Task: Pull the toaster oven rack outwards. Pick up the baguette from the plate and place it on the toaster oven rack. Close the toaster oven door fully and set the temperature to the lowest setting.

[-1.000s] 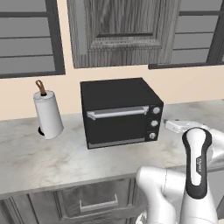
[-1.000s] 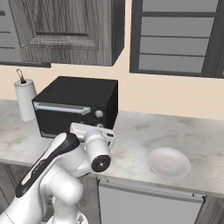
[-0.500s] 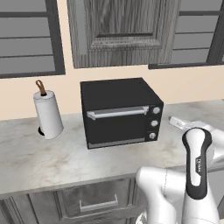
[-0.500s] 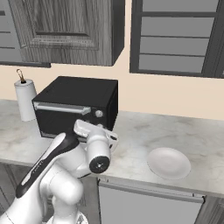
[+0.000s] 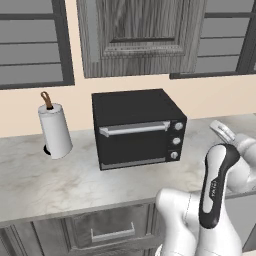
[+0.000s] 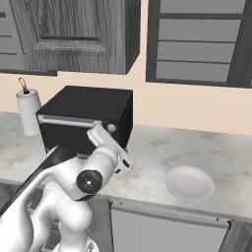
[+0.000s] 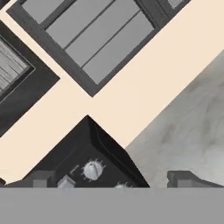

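Three knobs: small round dials point(image 5: 177, 126) in a column on the front right of the toaster oven point(image 5: 137, 127); the hand view catches the top one close, at the oven's upper right corner.
Toaster oven: black box on the grey marbled bench point(image 5: 60, 175), back near the wall, under the wooden wall cabinets point(image 5: 140, 35).
Door: the door point(image 5: 135, 145) stands upright and closed, its long silver handle point(image 5: 134, 128) running across the top edge; the rack behind it is hidden.
Plate: white round plate point(image 6: 190, 183) on the bench, well apart from the oven on its right, near the front edge; its surface looks bare.
Pincer: the pincer point(image 6: 97, 132) sits in front of the oven's knob side, above the bench, raised and tilted; the hand view shows its two dark tips point(image 7: 40, 179) standing wide apart with nothing between them.
Paper towel roll: white upright roll point(image 5: 55, 131) on a holder with a brown top, left of the oven, near the wall.
Arm: white arm point(image 5: 215, 190) rising in front of the bench, bent toward the oven.
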Robot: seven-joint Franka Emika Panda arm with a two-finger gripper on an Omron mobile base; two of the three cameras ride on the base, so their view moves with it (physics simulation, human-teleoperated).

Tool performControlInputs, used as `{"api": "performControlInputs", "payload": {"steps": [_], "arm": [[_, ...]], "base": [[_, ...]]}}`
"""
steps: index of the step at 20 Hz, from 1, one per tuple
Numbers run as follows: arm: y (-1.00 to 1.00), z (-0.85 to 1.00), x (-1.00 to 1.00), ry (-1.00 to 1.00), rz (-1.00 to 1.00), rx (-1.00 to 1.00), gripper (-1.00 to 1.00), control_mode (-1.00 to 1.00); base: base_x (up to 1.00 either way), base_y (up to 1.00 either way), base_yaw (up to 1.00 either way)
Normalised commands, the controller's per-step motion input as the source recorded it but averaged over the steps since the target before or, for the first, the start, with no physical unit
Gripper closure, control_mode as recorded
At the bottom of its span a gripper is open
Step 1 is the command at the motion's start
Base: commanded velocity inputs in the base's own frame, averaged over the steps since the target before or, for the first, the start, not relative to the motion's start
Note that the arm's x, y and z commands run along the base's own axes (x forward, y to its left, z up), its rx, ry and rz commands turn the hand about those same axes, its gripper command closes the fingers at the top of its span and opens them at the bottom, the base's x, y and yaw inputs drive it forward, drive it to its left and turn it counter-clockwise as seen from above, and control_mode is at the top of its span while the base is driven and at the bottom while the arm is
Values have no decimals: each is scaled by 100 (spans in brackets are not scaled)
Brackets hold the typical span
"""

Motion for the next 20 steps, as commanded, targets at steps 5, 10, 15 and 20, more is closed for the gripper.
{"api": "performControlInputs", "payload": {"steps": [5, 10, 15, 20], "arm": [[36, 22, -66, -3, -46, 21, -100, -100], [78, 23, -55, -8, -47, 24, -100, -100], [36, 9, -44, -1, -36, 49, -100, -100], [17, -1, -39, -4, -34, 59, -100, -100]], "base": [[0, 0, 0], [0, 0, 0], [0, 0, 0], [0, 0, 0]]}}
